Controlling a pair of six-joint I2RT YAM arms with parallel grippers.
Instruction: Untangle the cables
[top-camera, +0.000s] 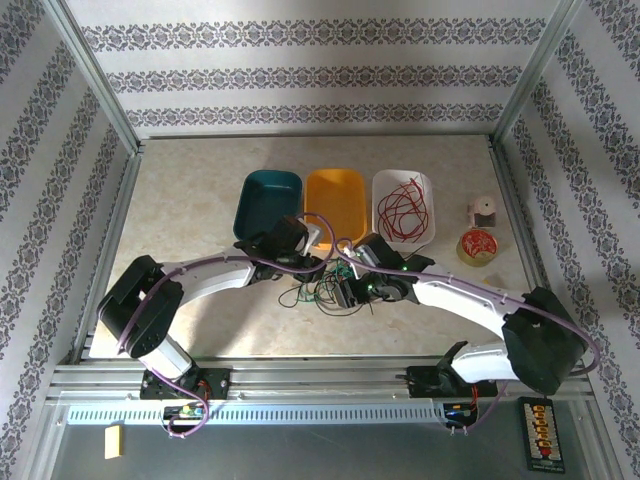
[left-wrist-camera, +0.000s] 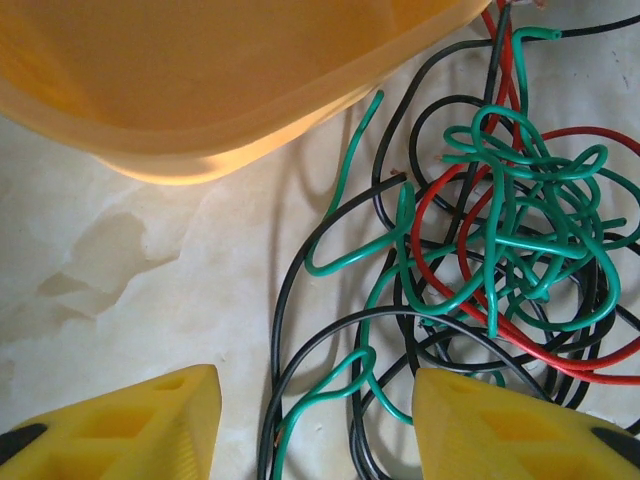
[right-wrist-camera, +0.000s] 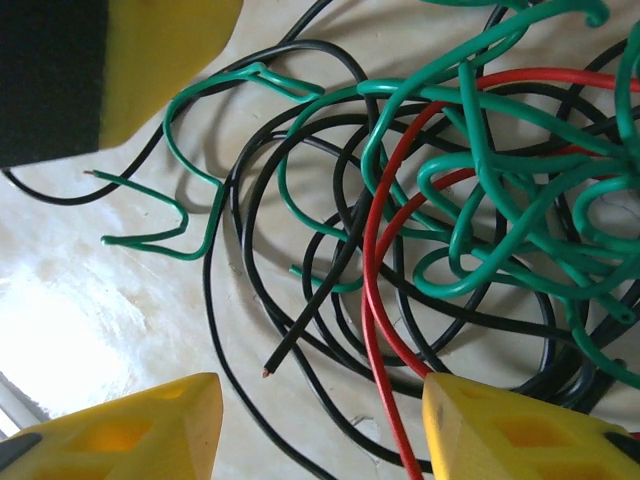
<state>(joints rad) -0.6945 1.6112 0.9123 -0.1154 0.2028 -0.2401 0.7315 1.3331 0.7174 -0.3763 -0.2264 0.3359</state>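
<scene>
Hovering over the tangled cables (left-wrist-camera: 505, 240) on the tabletop (top-camera: 190, 220) just before the orange bin (left-wrist-camera: 200, 90), the left gripper (left-wrist-camera: 315, 430) and right gripper (right-wrist-camera: 320, 430) stand partly open, holding nothing; the top view adds a teal bin (top-camera: 268, 200) and a white bin (top-camera: 385, 185) flanking the orange bin

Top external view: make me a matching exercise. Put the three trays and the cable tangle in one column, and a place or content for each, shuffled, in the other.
Column one:
1. teal tray
2. orange tray
3. white tray
4. cables

Column two:
A. holds loose red wire
B. in a tangle on the table, outside every tray
C. leftmost of the row
D. middle of the row

Pairs: 1-C, 2-D, 3-A, 4-B.
</scene>
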